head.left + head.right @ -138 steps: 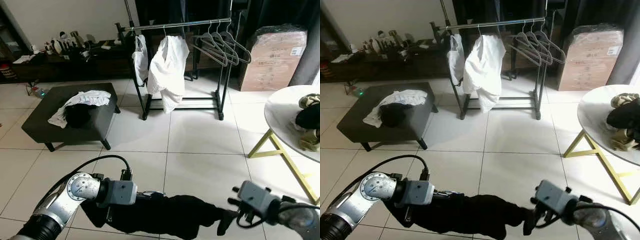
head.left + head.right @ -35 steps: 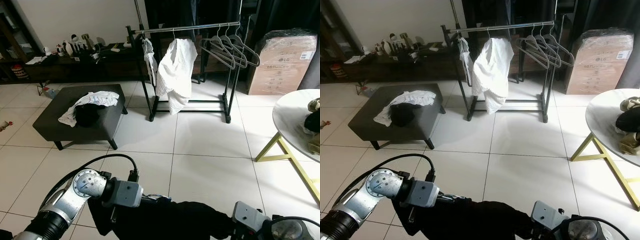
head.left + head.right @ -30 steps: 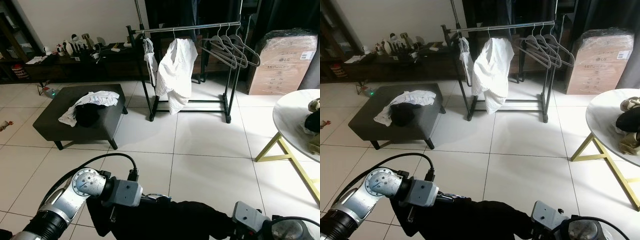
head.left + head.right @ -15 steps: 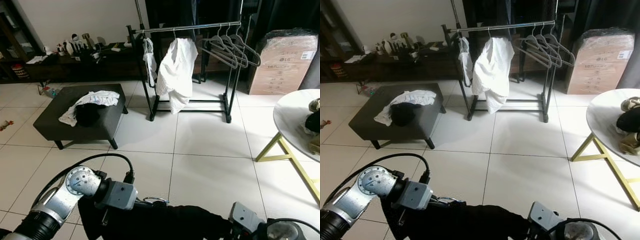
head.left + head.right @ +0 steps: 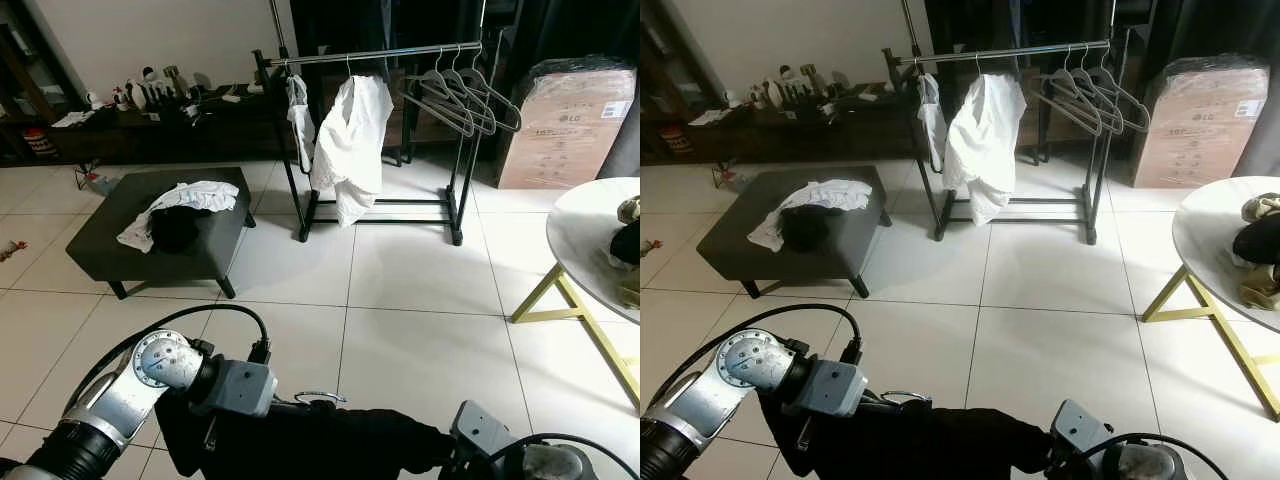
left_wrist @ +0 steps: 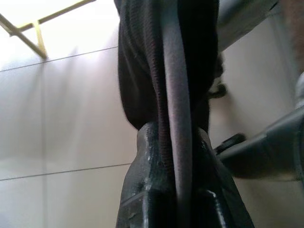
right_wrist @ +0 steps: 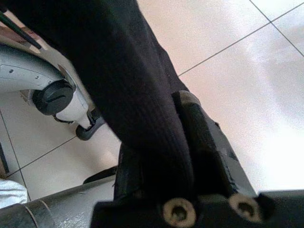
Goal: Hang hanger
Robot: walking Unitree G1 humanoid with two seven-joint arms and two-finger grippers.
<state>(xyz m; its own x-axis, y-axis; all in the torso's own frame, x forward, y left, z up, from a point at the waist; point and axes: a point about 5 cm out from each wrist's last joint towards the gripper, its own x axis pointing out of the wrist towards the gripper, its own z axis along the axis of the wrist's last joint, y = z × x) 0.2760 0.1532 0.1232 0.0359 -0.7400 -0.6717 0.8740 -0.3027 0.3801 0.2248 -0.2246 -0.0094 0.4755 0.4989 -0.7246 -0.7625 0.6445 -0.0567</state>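
the cardboard box [image 5: 560,120] beside the rack is carrying a white label on its upper corner, but the print is too small to read.

a black garment [image 5: 320,445] on a hanger is stretching low across the front of the robot, its long axis running side to side from one arm to the other, above the tiled floor [image 5: 420,280]. the hanger's metal hook [image 5: 315,398] is rising from the garment's upper edge near the left arm and curving toward the rack.

the left end effector [image 6: 173,142] is gripping one end: in the left wrist view its two black fingers [image 6: 147,156] are pressing in on the grey hanger bar [image 6: 173,85] and the dark knit draped over it. the right end effector [image 7: 161,142] is holding the other end, its fingers [image 7: 199,137] closing on a thick fold of the same black cloth.

the clothes rack [image 5: 375,55] is standing well apart, across the floor, its rail running side to side. a white shirt [image 5: 350,145] is hanging on it, with a smaller white piece [image 5: 298,120] to its left and several bare grey hangers [image 5: 465,95] bunched toward the right end. a dark ottoman [image 5: 160,235] with white and black clothes is sitting to the left, and a round bench [image 5: 590,250] on gold legs with more clothes is at the right.
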